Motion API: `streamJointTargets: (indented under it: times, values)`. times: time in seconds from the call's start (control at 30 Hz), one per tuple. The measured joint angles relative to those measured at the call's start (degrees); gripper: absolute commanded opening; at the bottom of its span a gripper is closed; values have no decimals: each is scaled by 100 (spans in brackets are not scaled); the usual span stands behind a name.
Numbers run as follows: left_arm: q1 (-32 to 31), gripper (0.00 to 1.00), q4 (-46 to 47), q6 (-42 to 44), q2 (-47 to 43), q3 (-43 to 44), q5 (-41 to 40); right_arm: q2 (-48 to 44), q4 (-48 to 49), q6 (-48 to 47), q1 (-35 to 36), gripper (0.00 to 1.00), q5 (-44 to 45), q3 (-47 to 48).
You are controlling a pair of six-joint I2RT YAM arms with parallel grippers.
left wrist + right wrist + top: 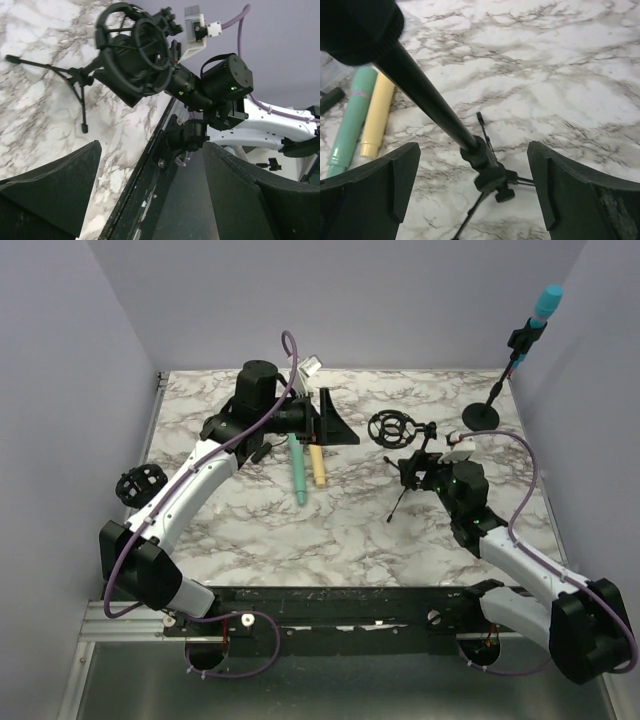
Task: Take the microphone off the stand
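Note:
A teal-headed microphone (545, 306) sits in the clip of a tall black stand with a round base (483, 415) at the back right corner. Neither gripper is near it. My right gripper (412, 470) is open; in the right wrist view (472, 150) its fingers straddle the pole of a small black tripod stand (485, 162) without touching it. That tripod carries a black shock mount (390, 427), also seen in the left wrist view (132, 50). My left gripper (338, 422) is open and empty, left of the shock mount; its wrist view (150, 150) shows nothing between the fingers.
A teal microphone (298, 472) and a yellow microphone (317, 465) lie side by side on the marble table (330, 530), below the left gripper; both show in the right wrist view (350, 120) (376, 115). Another shock mount (138, 485) sits off the table's left edge.

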Motion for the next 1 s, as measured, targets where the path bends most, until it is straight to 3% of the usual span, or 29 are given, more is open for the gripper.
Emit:
streamJointTargets:
  times: [0.27,0.5,0.73,0.83,1.0]
  values:
    - [-334,86,332,-164,28,107,136,-1309,-2277,957,0,100,662,184]
    - [-424,89,472,-238,284,273,155,-1864,-4264,1626,0,100,970,1276]
    - [-564,89,225,-118,361,365,22,-1987,-5012,1681,0,99,1145,2581]
    - [-573,89,-44,74,363,577,-85,-1665,-4983,1550,0,91,1106,3150]
    - [-573,89,-850,579,448,1410,-275,-898,-4872,1305,0,66,817,3556]
